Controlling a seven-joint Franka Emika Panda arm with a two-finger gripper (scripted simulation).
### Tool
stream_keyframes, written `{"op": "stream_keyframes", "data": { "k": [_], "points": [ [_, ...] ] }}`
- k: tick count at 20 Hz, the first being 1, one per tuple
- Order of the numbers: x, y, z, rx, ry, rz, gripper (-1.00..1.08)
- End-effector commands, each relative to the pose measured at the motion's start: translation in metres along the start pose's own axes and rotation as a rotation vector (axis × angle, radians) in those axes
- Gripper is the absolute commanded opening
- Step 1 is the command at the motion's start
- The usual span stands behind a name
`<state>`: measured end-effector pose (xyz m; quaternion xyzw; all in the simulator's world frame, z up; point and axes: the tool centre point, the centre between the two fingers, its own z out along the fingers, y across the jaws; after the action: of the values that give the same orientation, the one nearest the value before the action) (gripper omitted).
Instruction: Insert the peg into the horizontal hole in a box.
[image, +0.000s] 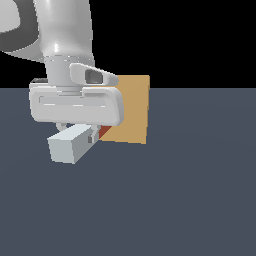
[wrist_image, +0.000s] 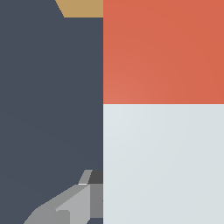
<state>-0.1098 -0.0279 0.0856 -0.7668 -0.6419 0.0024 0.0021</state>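
Note:
The peg (image: 70, 143) hangs just under my hand, its pale grey-white part nearest the camera and its red end (image: 104, 132) pointing at the tan box (image: 131, 110). My gripper (image: 90, 137) is shut on the peg near where red meets white. The red tip sits at or against the box's face; the hand hides the hole. In the wrist view the peg (wrist_image: 164, 162) fills half the picture, red end (wrist_image: 164, 52) beyond, with one grey finger (wrist_image: 74, 203) pressed to its side and a corner of the box (wrist_image: 81, 8) past it.
The dark grey-blue floor (image: 175, 200) spreads around the box. My white arm and hand (image: 75, 102) cover the box's left part in the exterior view.

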Motion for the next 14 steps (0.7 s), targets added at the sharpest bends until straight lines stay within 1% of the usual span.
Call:
{"op": "stream_keyframes", "data": {
  "k": [1, 8, 11, 14],
  "points": [
    [0.001, 0.004, -0.004, -0.010, 0.003, -0.001, -1.00],
    [0.004, 0.002, -0.002, -0.005, 0.002, -0.001, -1.00],
    [0.013, 0.002, -0.002, -0.005, 0.002, -0.001, -1.00],
    [0.028, 0.001, -0.002, -0.006, 0.002, -0.001, -1.00]
  ]
}}
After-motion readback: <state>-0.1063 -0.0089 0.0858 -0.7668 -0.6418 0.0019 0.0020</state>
